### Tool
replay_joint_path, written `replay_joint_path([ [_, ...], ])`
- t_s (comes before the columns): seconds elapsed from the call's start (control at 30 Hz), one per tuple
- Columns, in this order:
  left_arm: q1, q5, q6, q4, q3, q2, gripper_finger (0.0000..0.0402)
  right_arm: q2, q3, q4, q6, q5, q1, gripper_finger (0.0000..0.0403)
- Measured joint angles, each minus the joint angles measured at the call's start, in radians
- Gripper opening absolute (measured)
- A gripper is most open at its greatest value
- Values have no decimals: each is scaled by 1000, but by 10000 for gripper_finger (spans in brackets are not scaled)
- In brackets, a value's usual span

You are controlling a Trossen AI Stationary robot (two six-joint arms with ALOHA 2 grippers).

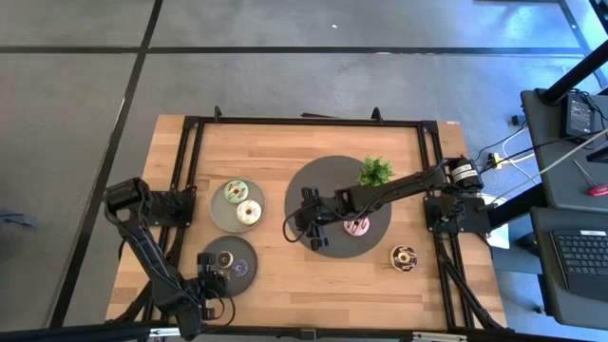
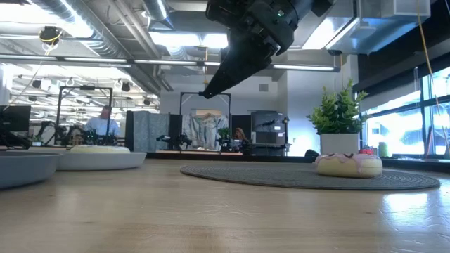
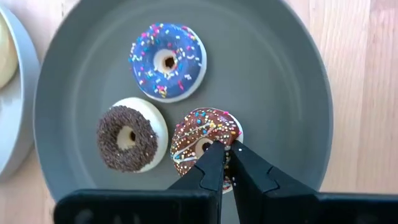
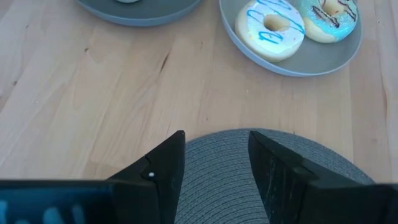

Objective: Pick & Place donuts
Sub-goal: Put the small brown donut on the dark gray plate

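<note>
Left hand (image 3: 225, 151) closed above a sprinkled donut (image 3: 202, 140); right hand (image 4: 214, 155) open over the mat (image 4: 249, 180)

Wooden table (image 1: 275, 275), light butcher-block top, framed by black rails. A large round dark grey woven mat (image 1: 328, 180) is laid near the centre. A small green potted plant (image 1: 375, 172) is set on the mat's far right part, a pink donut (image 1: 357, 226) on its near right part. Left of the mat a grey plate (image 1: 220, 214) is placed, a second grey plate (image 1: 245, 249) nearer the front edge; donuts are carried in both. One chocolate-sprinkled donut (image 1: 404, 256) is seen directly on the wood, right of the mat, apart from it.
</note>
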Motion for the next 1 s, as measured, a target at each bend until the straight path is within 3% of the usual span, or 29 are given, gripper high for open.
replay_joint_path([
  [0.57, 0, -50, 37, 3, 0, 0, 46, 0, 0, -7, 0, 0, 0, 178],
  [1.0, 2, -26, 16, -47, 0, 0, 117, 0, 0, -7, 0, -1, 0, 178],
])
